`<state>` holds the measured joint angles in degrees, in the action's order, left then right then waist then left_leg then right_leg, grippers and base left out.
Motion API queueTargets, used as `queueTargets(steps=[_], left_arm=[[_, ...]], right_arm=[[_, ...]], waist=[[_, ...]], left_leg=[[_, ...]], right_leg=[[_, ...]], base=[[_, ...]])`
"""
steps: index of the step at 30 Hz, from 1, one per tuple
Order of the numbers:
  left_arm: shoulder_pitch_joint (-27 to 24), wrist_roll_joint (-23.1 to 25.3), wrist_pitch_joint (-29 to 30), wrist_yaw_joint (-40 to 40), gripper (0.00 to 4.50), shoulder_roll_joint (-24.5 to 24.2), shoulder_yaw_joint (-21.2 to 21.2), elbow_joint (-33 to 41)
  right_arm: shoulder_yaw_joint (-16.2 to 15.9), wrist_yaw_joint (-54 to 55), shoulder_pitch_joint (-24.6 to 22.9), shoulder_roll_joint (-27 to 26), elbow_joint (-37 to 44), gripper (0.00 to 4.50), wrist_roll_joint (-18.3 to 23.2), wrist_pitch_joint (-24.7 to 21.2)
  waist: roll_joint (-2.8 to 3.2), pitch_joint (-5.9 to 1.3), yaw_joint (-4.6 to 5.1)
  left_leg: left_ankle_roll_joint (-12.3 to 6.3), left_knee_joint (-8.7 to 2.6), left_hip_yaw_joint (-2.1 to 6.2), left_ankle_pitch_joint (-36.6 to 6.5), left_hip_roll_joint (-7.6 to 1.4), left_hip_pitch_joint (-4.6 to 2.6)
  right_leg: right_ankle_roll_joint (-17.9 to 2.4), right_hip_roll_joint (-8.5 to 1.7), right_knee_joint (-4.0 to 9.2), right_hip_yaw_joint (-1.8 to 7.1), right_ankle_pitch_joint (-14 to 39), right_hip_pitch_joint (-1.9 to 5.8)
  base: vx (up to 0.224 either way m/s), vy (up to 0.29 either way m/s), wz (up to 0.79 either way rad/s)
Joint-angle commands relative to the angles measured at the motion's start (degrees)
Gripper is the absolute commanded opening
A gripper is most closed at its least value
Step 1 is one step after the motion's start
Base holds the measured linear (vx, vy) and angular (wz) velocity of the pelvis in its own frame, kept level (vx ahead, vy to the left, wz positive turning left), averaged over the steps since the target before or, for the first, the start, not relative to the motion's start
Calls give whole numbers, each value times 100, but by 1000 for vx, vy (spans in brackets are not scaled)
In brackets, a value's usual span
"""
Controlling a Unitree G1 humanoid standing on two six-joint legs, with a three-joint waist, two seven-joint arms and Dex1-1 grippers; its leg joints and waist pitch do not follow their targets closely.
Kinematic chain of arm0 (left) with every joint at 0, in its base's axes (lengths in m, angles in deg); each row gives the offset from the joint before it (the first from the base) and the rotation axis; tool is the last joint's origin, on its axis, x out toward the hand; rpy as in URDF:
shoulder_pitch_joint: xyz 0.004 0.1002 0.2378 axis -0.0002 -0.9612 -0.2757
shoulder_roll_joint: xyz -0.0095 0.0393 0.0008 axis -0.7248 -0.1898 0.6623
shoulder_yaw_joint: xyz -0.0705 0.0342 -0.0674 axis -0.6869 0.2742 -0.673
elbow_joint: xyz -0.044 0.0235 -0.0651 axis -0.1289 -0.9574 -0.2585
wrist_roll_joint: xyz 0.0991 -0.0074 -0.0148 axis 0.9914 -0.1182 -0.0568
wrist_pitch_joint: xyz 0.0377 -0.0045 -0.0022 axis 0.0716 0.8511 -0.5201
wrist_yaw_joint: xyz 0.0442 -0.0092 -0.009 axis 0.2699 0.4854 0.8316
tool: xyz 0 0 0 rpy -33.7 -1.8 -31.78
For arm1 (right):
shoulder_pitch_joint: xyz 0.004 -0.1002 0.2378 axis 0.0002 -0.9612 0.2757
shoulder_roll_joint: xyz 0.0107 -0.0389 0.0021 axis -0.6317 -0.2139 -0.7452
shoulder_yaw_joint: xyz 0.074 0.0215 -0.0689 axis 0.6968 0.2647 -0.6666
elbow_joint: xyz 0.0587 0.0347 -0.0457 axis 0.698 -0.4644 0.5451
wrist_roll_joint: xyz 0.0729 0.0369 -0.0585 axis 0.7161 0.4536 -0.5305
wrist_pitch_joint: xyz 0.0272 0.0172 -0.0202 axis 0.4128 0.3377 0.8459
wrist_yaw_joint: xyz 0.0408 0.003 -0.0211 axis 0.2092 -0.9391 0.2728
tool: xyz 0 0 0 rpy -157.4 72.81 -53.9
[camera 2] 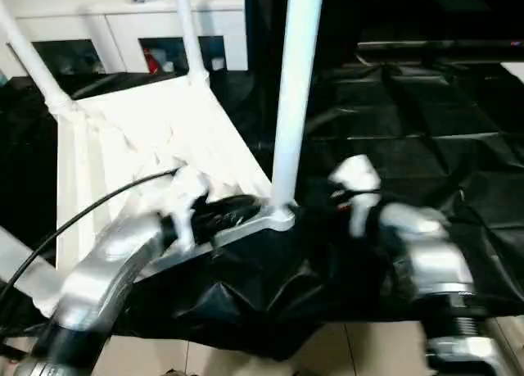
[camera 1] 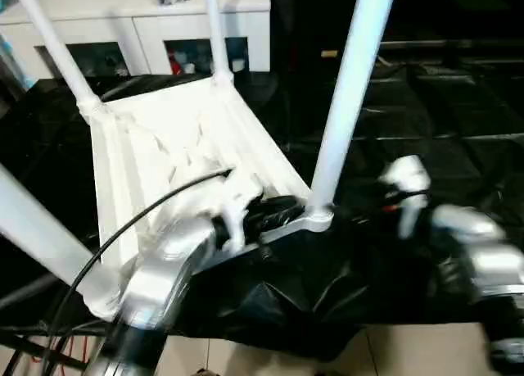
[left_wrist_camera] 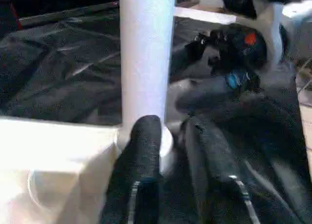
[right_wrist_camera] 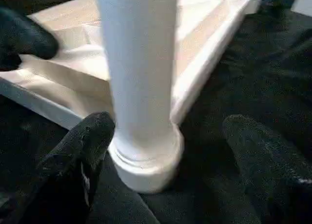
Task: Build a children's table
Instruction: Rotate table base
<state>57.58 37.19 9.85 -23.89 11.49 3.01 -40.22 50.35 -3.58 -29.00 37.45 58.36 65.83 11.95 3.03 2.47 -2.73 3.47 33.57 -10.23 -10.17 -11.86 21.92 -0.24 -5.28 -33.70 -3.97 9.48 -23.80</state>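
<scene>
On the black-draped tabletop (camera 1: 426, 147) the table top (camera 1: 176, 147) lies underside up, ribs showing, with four legs standing in its corner sockets. In the left eye view the near-right leg (camera 1: 348, 89) rises steeply from its socket (camera 1: 315, 219) at the corner nearest both arms. The left tool (camera 1: 274, 212) sits right at that socket, along the top's near edge; the right tool (camera 1: 405, 188) hangs just beside the same leg on its other side, apart from it.

The right eye view gives the same layout: the leg's long axis runs up and away, its foot between the two tools, the left one nearer.

In the left wrist view the left tool (left_wrist_camera: 168, 151) has one finger (left_wrist_camera: 141, 146) against the socket collar at the leg's base, the other clear of it on the cloth side; the jaws stand a little apart and clamp nothing.

In the right wrist view the right tool (right_wrist_camera: 165, 151) is spread wide, fingers either side of the leg's base without touching it. The leg stands straight ahead between them, so a plain closing would likely take it low down, if it needs seating further.
</scene>
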Motion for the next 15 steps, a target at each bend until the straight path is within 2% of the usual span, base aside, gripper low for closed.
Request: queueTargets(steps=[1,2,3,4,5,6,7,8,9,10,11,12,13,14,15], left_arm=[[-88,-49,178,75,131,-83,-71,292],[-432,-148,474,1,141,-262,-41,742],[-469,-159,507,-7,143,-282,-37,790],[-872,-345,858,-104,142,-508,-17,1225],[-1047,-449,1001,-135,148,-610,-5,1414],[-1210,-540,1122,-177,168,-703,3,1568],[-1351,-610,1168,-235,168,-786,12,1683],[-1416,-645,1195,-251,180,-820,11,1745],[-1593,-785,1306,-284,185,-876,-29,1896],[-1719,-885,1360,-327,194,-924,-71,1992],[-1719,-885,1360,-327,207,-924,-71,1992],[-1874,-962,1429,-363,218,-1005,-160,2089],[-2092,-963,1450,-388,224,-1174,-292,2199],[-2177,-928,1426,-394,231,-1249,-348,2223],[-2331,-949,1411,-433,240,-1403,-432,2293]], right_arm=[[-4,-147,-100,31,142,404,98,-77],[-89,-454,-303,211,427,404,255,-320],[-99,-487,-326,230,460,404,273,-347],[-256,-794,-563,338,826,404,436,-643],[-342,-884,-644,355,965,404,495,-745],[-443,-900,-684,306,1038,404,504,-786],[-512,-884,-699,256,1069,404,497,-794],[-539,-862,-695,225,1071,404,491,-791],[-630,-800,-659,104,1039,404,463,-781],[-714,-756,-604,-8,981,404,424,-758],[-714,-756,-604,-8,981,404,424,-758],[-813,-662,-498,-185,856,404,354,-705],[-896,-453,-325,-433,643,404,221,-588],[-910,-345,-247,-535,537,404,154,-520],[-900,-168,-95,-684,338,404,110,-503]], waist=[[-181,-320,-8],[-190,-313,-11],[-189,-315,-19],[-234,-296,-6],[-218,-294,-15],[-237,-292,-12],[-218,-280,14],[-214,-276,23],[-245,-271,35],[-243,-246,38],[-232,-251,36],[-271,-247,45],[-270,-253,41],[-274,-246,73],[-262,-230,102]], left_leg=[[-549,-339,-29,-1215,-103,-52],[-511,-344,-24,-1293,-104,-50],[-459,-350,-12,-1331,-121,-58],[-442,-373,-7,-1349,-122,-42],[-445,-385,12,-1367,-124,-24],[-438,-381,8,-1379,-125,-28],[-418,-399,16,-1450,-117,-20],[-397,-401,15,-1520,-123,-37],[-332,-392,9,-1639,-117,-63],[-283,-413,19,-1751,-117,-58],[-250,-407,23,-1775,-119,-70],[-218,-409,19,-1808,-114,-72],[-181,-412,25,-1771,-116,-72],[-170,-423,37,-1772,-106,-35],[-117,-447,58,-1924,-98,-28]], right_leg=[[-1053,-207,437,173,1966,308],[-982,-210,455,176,2114,300],[-950,-214,435,184,2124,312],[-894,-183,436,190,2100,303],[-877,-190,419,192,2093,316],[-867,-190,418,194,2115,303],[-850,-177,429,187,2226,283],[-836,-178,448,189,2300,265],[-824,-180,458,191,2458,236],[-781,-188,491,193,2653,228],[-774,-192,490,197,2680,216],[-735,-180,499,204,2682,212],[-766,-194,471,212,2573,209],[-758,-190,449,206,2565,217],[-644,-182,469,184,2805,223]], base=[[0,0,0],[0,0,0],[0,0,0],[0,0,0],[0,0,0],[0,0,0],[0,0,0],[0,0,0],[0,0,0],[0,0,0],[0,0,0],[0,0,0],[0,0,0],[0,0,0],[0,0,0]])
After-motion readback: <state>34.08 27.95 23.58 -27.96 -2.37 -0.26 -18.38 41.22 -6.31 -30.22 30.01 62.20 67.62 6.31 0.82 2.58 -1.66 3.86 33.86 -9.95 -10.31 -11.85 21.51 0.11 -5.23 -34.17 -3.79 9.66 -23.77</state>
